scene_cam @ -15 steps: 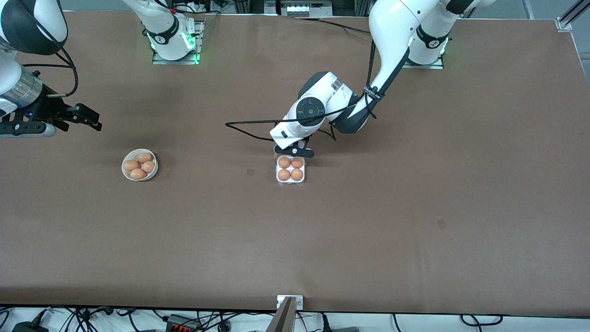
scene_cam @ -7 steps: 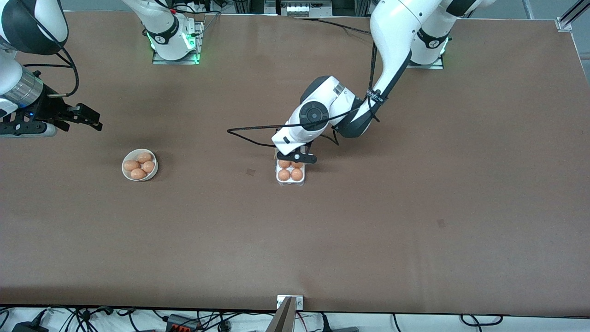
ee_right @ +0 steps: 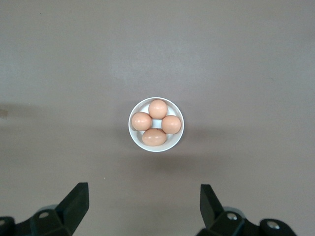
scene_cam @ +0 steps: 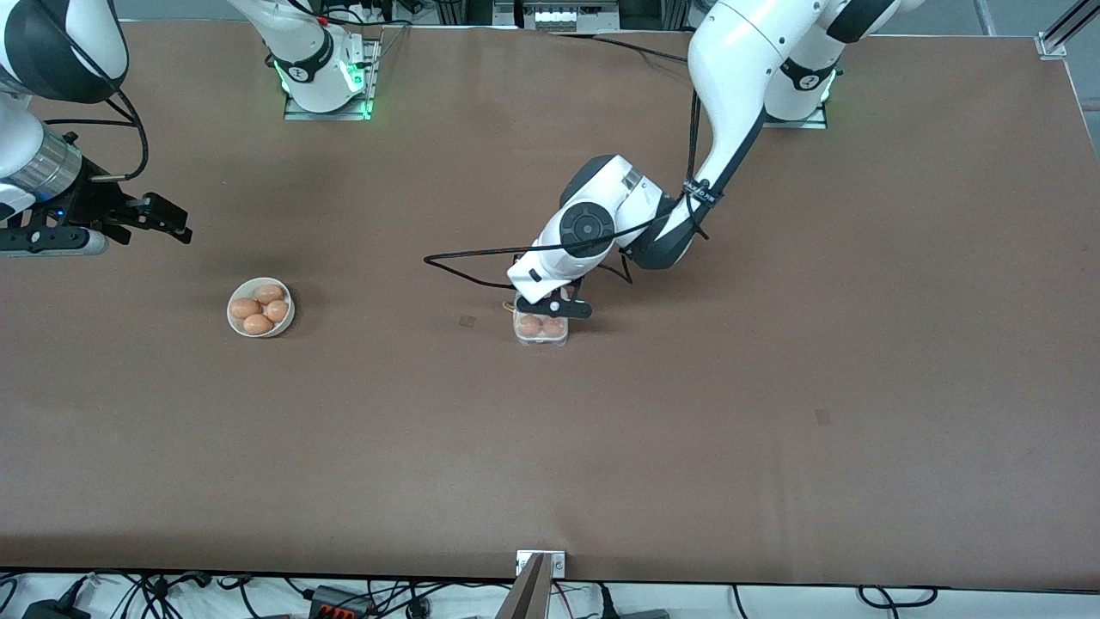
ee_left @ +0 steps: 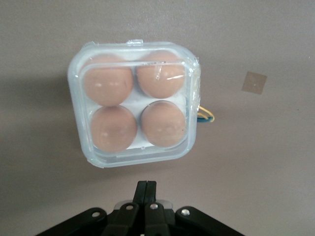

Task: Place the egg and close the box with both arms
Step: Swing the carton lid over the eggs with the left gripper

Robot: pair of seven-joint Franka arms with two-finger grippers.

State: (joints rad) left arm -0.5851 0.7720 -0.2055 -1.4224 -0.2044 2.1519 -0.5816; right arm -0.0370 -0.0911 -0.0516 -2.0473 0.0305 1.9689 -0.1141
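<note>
Since a second ago the left gripper (scene_cam: 554,307) has slid level over the box (scene_cam: 541,329): it sat at the box's edge nearest the robot bases with all four eggs showing, now it covers the two cells on that side in the front view. Lid looks down over the eggs in the left wrist view. Right arm unchanged.

Counts:
- box (ee_left: 135,103): 1, clear plastic, four cells, 4 eggs (ee_left: 162,123) in it, one per cell
- bowl (scene_cam: 260,308): 1, white, round, 4 eggs (ee_right: 154,136) in it
- arms: 2

Left gripper: fingers (ee_left: 145,192) pressed together, holding nothing, low over the box's edge. Box sits mid-table, well apart from the bowl, which lies toward the right arm's end.

Right gripper (scene_cam: 94,225) waits in the air at the right arm's end of the table, fingers (ee_right: 76,201) spread wide, nothing between them; right wrist view looks straight down at the bowl (ee_right: 138,142).

Around: a black cable (scene_cam: 464,255) loops off the left wrist over the table beside the box. Small yellow-blue wire bit (ee_left: 205,116) pokes out at one box side. A small square patch (scene_cam: 467,321) lies on the table near the box. Left wrist blocks half the box in the front view.
</note>
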